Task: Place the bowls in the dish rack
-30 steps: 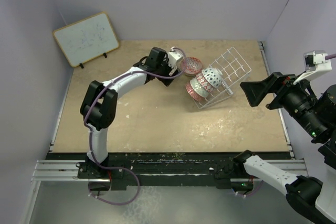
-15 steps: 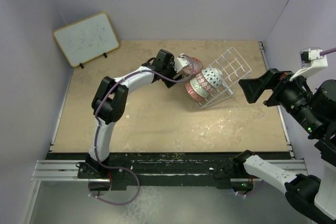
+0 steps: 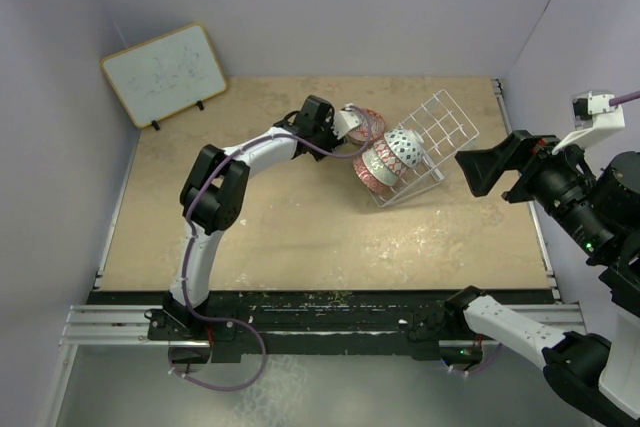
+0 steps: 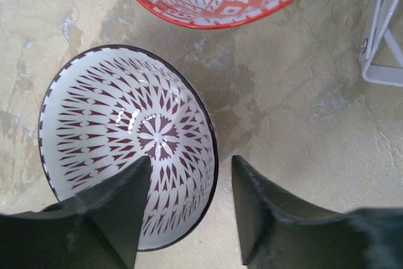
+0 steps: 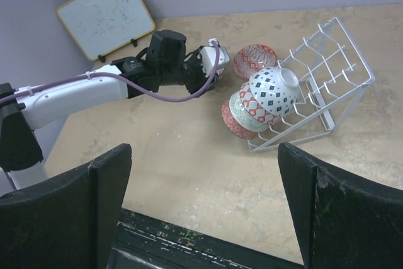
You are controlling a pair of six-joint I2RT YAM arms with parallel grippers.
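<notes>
The left gripper (image 4: 191,162) has reached the dark-rimmed bowl (image 4: 126,137) near the counter's (image 3: 300,227) far edge, beside the rack (image 4: 382,74), and its open jaws are closing on the rim to lift it.

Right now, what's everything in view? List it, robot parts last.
whiteboard: 1, white with wood frame, far left corner.
table: 1, tan, mottled.
rack: 1, white wire, tilted, far side right of centre.
stacked bowls: at least three, exact count unclear, blue-white and red-white, leaning in the rack.
red bowl: 1, red-white pattern, on the table left of the rack.
dark-rimmed bowl: 1, white with maroon pattern, beside the red bowl.
left end effector: open, one finger inside the dark-rimmed bowl, one outside.
right end effector: open, empty, raised at right.
</notes>
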